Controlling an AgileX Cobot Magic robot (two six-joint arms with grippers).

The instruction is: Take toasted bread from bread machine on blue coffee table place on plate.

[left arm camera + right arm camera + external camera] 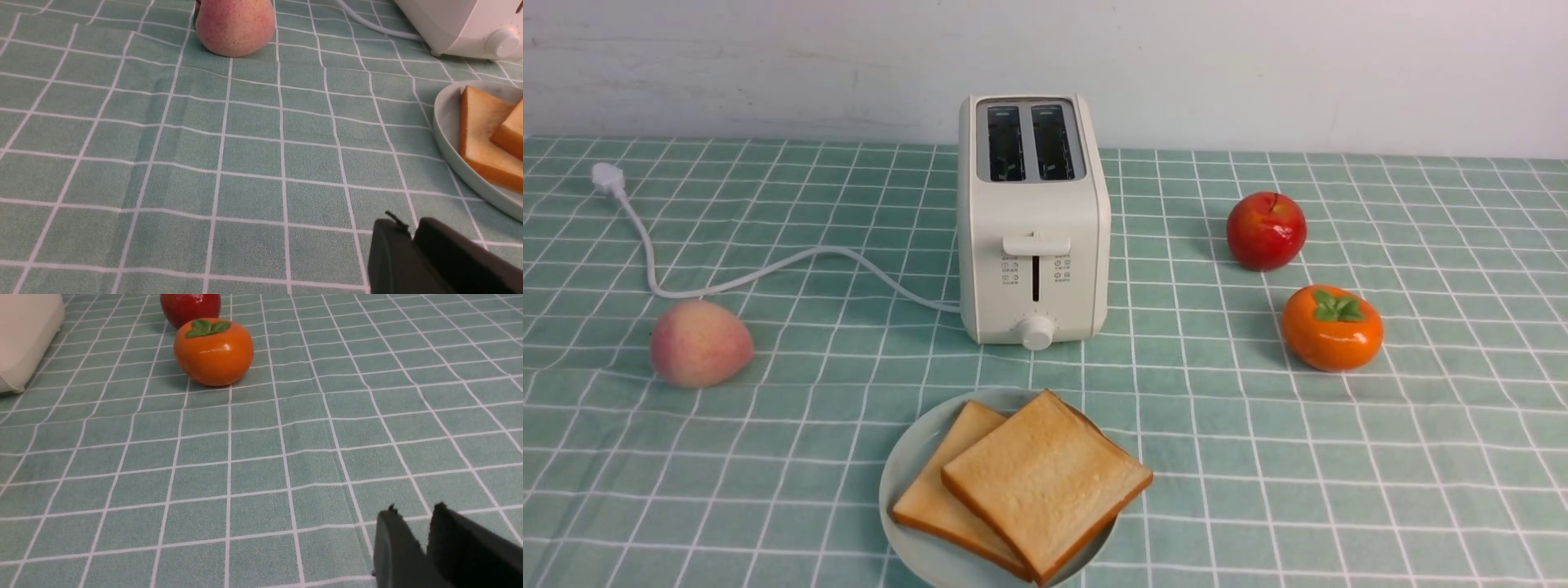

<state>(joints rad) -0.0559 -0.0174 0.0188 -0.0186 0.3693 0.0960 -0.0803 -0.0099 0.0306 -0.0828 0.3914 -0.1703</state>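
Note:
Two slices of toasted bread lie overlapping on the plate (907, 465) at the front centre of the blue coffee table (1339, 457): the top slice (1045, 482) partly covers the lower one (939, 490). The bread machine (1033, 220) stands behind the plate, both slots empty, lever up. Neither gripper shows in the front view. In the left wrist view my left gripper (410, 228) is shut and empty above the cloth, left of the plate (443, 122) and toast (478, 130). In the right wrist view my right gripper (416, 514) is partly open and empty over bare cloth.
A peach (700, 343) lies left of the bread machine, by its white cord (727, 282) and plug (607, 177). A red apple (1266, 231) and an orange persimmon (1331, 328) sit to the right. A white wall stands behind the table.

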